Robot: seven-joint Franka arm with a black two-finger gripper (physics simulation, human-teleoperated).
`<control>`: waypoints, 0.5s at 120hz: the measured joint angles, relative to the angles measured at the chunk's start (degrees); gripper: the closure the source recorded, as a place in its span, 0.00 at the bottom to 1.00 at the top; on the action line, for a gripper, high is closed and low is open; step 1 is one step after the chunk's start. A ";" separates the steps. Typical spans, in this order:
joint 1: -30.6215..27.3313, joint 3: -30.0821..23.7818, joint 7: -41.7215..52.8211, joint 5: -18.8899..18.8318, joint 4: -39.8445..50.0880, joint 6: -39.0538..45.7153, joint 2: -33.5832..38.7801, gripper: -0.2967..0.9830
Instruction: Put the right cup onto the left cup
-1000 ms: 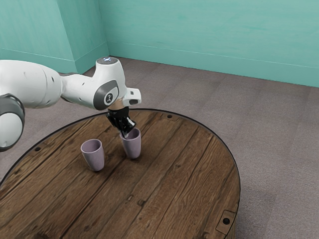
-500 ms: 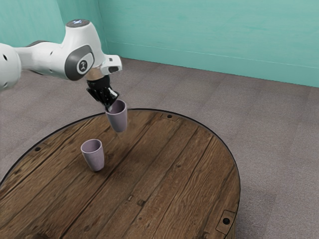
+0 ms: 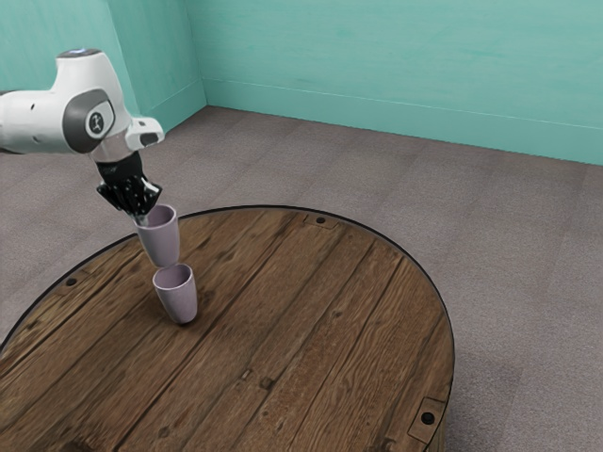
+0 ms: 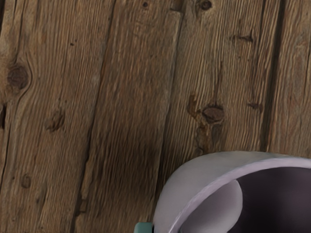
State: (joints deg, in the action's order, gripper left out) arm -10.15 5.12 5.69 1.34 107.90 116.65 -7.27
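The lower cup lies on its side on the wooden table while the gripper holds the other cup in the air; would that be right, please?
Not quite: the exterior view shows the lower cup standing upright on the wooden table. The gripper does hold the other cup in the air.

Room over the table [image 3: 330,330] beside 1 obstacle: standing cup [image 3: 180,303]

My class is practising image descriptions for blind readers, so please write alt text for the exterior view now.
The black fingers of a robot arm grip a lilac cup by its rim, holding it mouth up in the air. It appears just above a matching cup standing on a round wooden table, with grey floor and teal walls behind.
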 joint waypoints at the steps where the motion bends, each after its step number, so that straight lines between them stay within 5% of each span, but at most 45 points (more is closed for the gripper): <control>1: -0.05 -0.04 0.07 0.08 0.00 0.08 -0.11 0.85; 60: -0.03 -0.75 2.42 2.88 6.23 2.79 3.24 0.85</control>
State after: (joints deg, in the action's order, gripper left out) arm -10.18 4.38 8.11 4.22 114.13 119.44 -4.03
